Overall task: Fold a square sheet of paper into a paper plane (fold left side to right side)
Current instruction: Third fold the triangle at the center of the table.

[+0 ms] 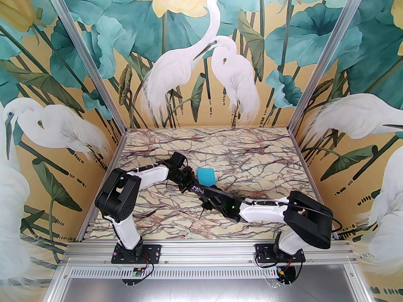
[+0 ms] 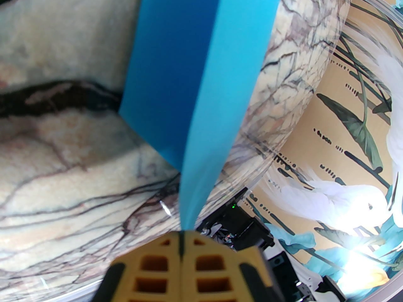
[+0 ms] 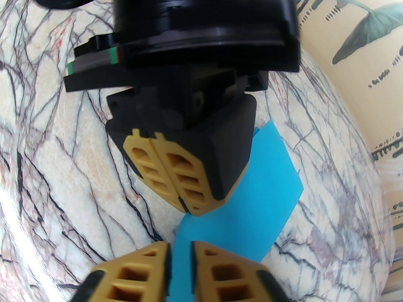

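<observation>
While the left gripper [image 2: 182,234] has its yellow tips pressed together on one edge of the square sheet of paper [image 2: 176,74], which step do we log? (M.)

Fold left→right, mid-way, I'd judge. Obs.: sheet sits near the middle of the table [image 1: 252,156], just beyond both wrists. Held edge is raised off the marble, w/ the flap slanting up over the part lying flat. No crease set yet, as far as I can tell. (R.)

And the right gripper [image 3: 181,247]? (M.)

Tips nearly together, only a slit betw. them, blue showing through the slit. It sits just beside the left gripper's tips, at the near end of the sheet. Can't tell whether it nips the paper or hangs over it. (R.)

Next move? (M.)

Est. only: carry the raised edge across to the opp. edge, match corners, then press along the fold. Lower layer needs pinning so the sheet doesn't slide. Paper is thin, so a skewed pull likely gives a crooked crease. Risk: the two sets of tips are close and may knock. (R.)
</observation>
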Robot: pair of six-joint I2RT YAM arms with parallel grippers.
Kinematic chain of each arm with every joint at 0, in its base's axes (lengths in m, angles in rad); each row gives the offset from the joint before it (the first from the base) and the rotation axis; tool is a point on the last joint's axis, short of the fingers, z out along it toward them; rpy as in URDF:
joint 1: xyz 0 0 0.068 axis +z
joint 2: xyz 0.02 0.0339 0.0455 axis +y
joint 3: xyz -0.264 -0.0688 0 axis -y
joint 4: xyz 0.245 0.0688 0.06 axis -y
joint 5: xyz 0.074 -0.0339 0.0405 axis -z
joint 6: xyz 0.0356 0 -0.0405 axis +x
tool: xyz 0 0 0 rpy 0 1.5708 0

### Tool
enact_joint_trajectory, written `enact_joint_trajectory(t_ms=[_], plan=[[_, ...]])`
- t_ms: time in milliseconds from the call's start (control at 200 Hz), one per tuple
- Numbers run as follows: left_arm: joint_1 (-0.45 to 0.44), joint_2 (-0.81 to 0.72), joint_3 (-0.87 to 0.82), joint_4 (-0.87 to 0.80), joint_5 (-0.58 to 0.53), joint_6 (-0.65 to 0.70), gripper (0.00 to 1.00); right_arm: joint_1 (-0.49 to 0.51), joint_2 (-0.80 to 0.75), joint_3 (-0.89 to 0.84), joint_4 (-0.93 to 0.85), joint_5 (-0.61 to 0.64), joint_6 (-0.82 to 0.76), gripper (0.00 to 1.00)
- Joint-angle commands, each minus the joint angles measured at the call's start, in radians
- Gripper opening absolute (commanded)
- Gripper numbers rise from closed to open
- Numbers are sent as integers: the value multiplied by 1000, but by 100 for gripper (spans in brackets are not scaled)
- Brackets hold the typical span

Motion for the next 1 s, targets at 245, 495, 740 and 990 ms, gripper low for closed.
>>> enact_joint_trajectory(t_ms=[245,495,740,990], plan=[[1,-69,-6,-31,-17,28,17,-36,-5,12,-48,-142,86,0],[110,-155,-7,-115,-36,128,53,-119,0,6,-44,-309,171,0],[131,-51,117,-111,13,211,28,-176,26,29,-36,-433,228,0],[82,175,357,-180,25,311,15,-237,74,55,-22,-537,288,0]])
